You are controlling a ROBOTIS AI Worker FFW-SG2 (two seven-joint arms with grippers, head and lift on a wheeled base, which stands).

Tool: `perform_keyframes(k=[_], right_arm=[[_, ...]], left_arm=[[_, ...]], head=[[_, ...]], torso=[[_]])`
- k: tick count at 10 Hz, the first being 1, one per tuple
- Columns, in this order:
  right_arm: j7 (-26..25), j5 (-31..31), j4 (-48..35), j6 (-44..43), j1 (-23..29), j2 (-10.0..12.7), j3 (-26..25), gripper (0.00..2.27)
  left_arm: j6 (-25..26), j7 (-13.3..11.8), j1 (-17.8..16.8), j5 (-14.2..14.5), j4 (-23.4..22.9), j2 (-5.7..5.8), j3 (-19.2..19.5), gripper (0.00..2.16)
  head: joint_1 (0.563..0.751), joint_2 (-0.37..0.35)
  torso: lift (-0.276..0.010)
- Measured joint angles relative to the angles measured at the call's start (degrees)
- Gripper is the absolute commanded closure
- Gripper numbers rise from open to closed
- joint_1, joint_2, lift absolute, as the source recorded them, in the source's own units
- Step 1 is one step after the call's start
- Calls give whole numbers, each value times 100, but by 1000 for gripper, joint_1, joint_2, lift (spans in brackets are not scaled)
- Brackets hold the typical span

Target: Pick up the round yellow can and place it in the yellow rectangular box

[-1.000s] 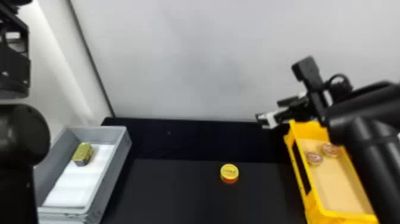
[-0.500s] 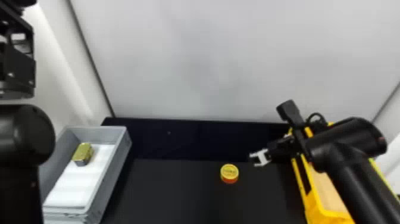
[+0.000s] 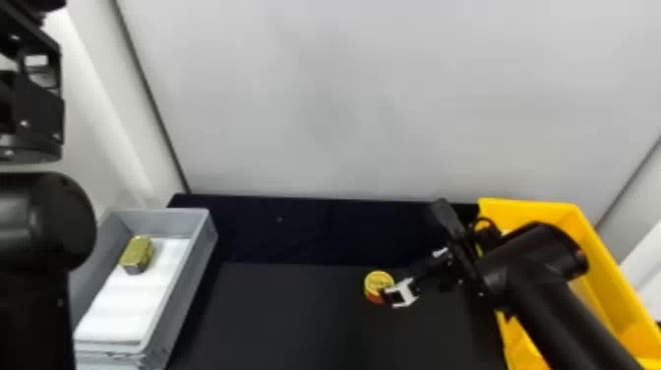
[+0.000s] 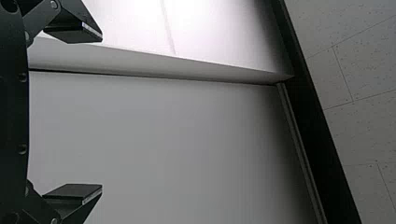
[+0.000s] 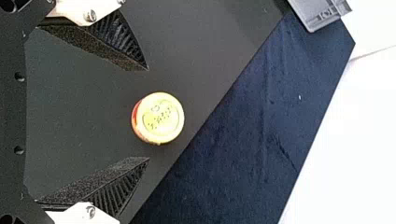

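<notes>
In the head view the round yellow can (image 3: 378,285) with a red side stands on the black table, and my right gripper (image 3: 393,285) is right beside it, partly in front of it. The right wrist view has the can (image 5: 159,118) just beyond the fingertips of the right gripper (image 5: 148,114), which stands open with one finger to each side. At the right, the yellow rectangular box (image 3: 602,275) is partly covered by the right arm. My left arm is parked at the far left; its gripper (image 4: 102,112) stands open and holds nothing.
A grey box (image 3: 196,256) at the left holds a small gold tin (image 3: 138,252) on white sheets (image 3: 128,305). A pale wall (image 3: 344,98) rises behind the black table (image 3: 290,315).
My right gripper has come from over by the yellow box leftward and down to the round can. The can has stayed in place, and the left arm has shifted slightly to the right.
</notes>
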Motion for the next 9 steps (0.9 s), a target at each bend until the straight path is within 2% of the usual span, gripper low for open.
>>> perform_keyframes(k=[5, 9], right_arm=[[-793, -425, 982, -935, -185, 111, 216, 42], [-1409, -660, 1204, -1413, -130, 230, 71, 21]], left_arm=[[-77, 0, -25, 19, 82, 12, -74, 140], [-107, 0, -44, 26, 92, 16, -95, 140]], head=[[663, 54], [663, 54]], torso=[[0], [0]])
